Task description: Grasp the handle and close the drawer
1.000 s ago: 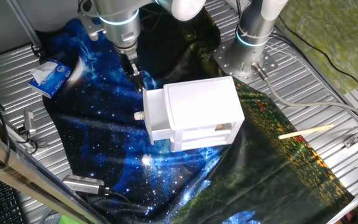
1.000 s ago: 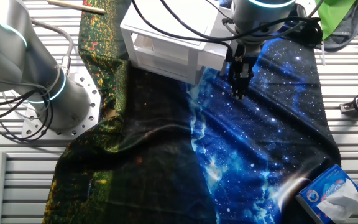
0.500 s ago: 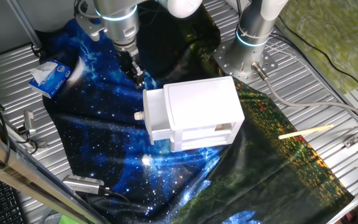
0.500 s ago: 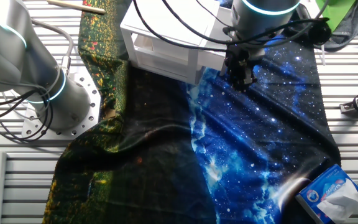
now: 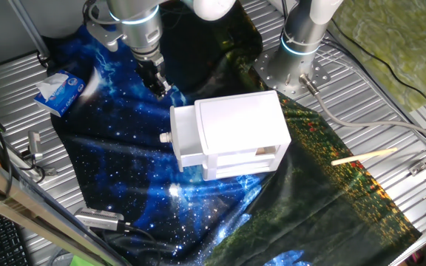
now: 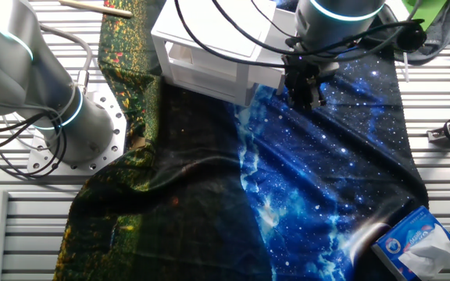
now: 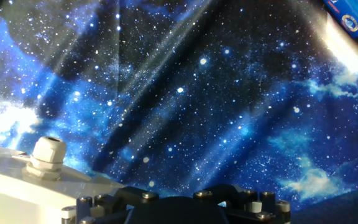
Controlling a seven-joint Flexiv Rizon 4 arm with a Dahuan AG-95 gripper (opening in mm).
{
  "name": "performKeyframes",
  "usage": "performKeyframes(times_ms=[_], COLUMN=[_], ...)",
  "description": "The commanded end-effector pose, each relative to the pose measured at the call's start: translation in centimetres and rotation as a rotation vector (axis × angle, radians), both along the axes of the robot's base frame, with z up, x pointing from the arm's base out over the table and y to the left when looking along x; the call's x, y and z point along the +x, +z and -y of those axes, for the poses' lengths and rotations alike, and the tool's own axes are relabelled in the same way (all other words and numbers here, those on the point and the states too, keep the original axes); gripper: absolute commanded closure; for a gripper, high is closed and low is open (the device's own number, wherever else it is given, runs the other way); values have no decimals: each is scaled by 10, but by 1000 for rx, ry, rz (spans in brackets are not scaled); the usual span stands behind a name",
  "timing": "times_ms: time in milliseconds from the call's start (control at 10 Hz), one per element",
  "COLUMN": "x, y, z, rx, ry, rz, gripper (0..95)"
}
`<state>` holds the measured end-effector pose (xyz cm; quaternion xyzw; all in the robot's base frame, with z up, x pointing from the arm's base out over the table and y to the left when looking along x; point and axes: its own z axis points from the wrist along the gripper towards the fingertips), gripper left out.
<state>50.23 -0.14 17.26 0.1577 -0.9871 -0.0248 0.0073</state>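
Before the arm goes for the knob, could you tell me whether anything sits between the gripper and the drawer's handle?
Nothing visible does. The gripper hangs above the starry cloth, up and behind the drawer. The handle sticks out of the drawer front with only bare cloth around it; the tissue pack lies well off to the side.

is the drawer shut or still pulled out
Pulled out. The drawer front stands proud of the cabinet shell, its handle untouched; the hand is off it.

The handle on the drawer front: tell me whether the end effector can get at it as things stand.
Probably yes. The handle sticks out from the drawer front over bare starry cloth, with nothing around it. The end effector hangs above and off to one side, so it must drop and line up.
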Motion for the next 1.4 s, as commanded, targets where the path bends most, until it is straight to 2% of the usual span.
performKeyframes(times_ms=[100, 200, 400, 600, 700, 1100, 1400], x=[2, 10, 31, 51, 67, 106, 131], y=[0, 0, -1, 2, 3, 4, 4], z=[0, 0, -1, -6, -11, -28, -47], rx=[-1, -1, 1, 15, 21, 61, 61], ry=[-6, -47, -121, -210, -251, -315, -314], rz=[-4, -23, -42, -81, -103, -131, -136], gripper=[950, 950, 950, 950, 950, 950, 950])
